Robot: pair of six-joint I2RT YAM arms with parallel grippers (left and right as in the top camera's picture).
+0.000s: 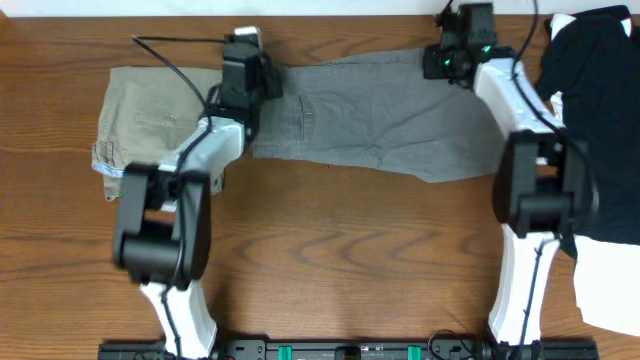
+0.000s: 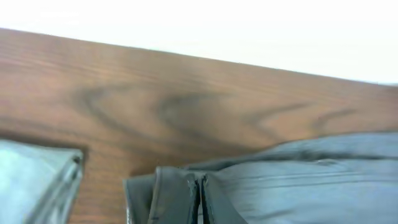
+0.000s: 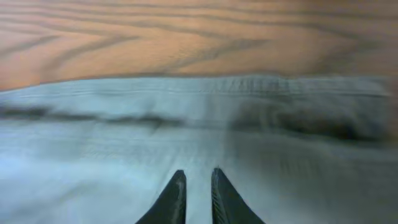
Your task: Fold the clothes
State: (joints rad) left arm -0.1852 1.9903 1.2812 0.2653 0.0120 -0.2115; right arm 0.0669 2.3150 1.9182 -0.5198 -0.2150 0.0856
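Grey trousers (image 1: 380,120) lie stretched across the back of the table, and show in the left wrist view (image 2: 298,174) and the right wrist view (image 3: 124,137). My left gripper (image 1: 258,80) is at their left end, shut on a bunched fold of the grey cloth (image 2: 200,199). My right gripper (image 1: 445,62) is at their far right end; its dark fingers (image 3: 198,186) are nearly together, with a thin strip of grey cloth between them.
A folded khaki garment (image 1: 150,120) lies left of the trousers, its edge in the left wrist view (image 2: 31,180). A dark garment (image 1: 600,120) and a white cloth (image 1: 610,280) are piled at the right edge. Bare wood (image 1: 350,260) fills the front.
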